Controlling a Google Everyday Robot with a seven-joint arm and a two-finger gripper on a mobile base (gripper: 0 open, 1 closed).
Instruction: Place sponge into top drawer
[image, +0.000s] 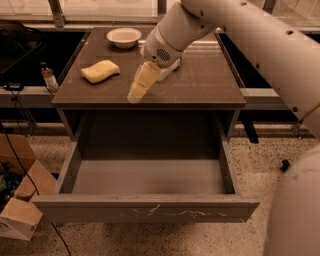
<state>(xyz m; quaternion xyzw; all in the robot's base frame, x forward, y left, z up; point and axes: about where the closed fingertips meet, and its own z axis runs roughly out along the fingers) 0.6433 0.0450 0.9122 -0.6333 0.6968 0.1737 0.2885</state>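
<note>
The pale-yellow sponge (100, 71) lies on the left part of the cabinet top (200, 82). My gripper (141, 84) hangs on the white arm (240, 30) just above the middle of the cabinet top. It is to the right of the sponge, apart from it, and points down toward the front edge. The top drawer (150, 176) is pulled fully open below, its grey floor bare. Its front panel (145, 210) has pale scratches. The clear bottle is hidden behind the gripper.
A round white bowl (124, 36) stands at the back of the cabinet top. A small bottle (48, 77) stands on the ledge to the left. Cardboard boxes (20, 215) and cables lie on the floor at lower left.
</note>
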